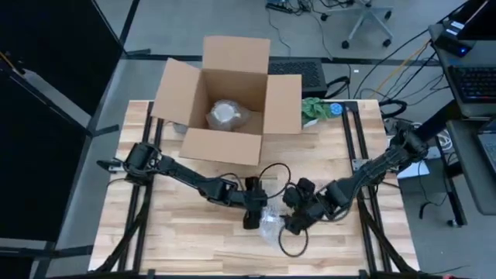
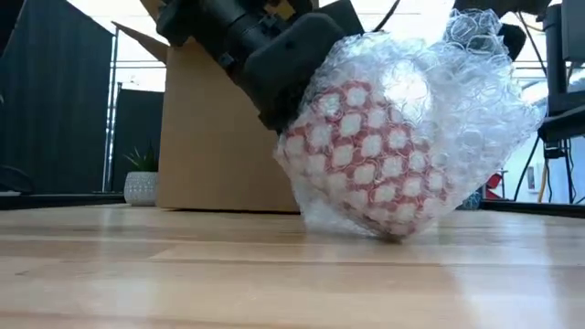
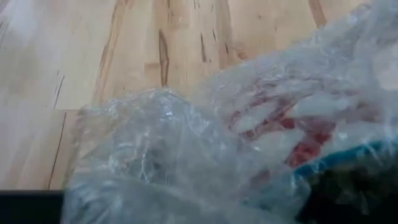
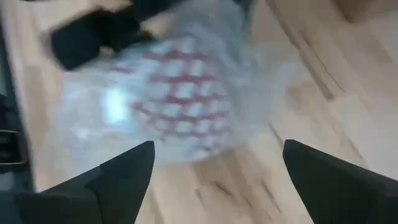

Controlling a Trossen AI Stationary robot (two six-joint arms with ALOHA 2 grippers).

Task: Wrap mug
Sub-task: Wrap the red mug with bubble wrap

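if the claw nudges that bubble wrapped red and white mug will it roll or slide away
The red-and-white patterned mug in clear bubble wrap looks tilted, resting on one low edge, so it will probably rock or roll rather than slide. The loose wrap seems floppy and likely slick, so a grip may shift. The left claw is beside it, which may steady it.

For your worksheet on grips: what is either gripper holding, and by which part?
The left gripper appears to hold the bubble-wrapped mug by its upper side; the right gripper is open, empty.

Robotics laboratory: wooden worktop point(image 1: 194, 232) on a grey floor, surrounded by trailing cables point(image 1: 403, 58), office chair point(image 1: 364, 19), and keyboard point(image 1: 473, 81).
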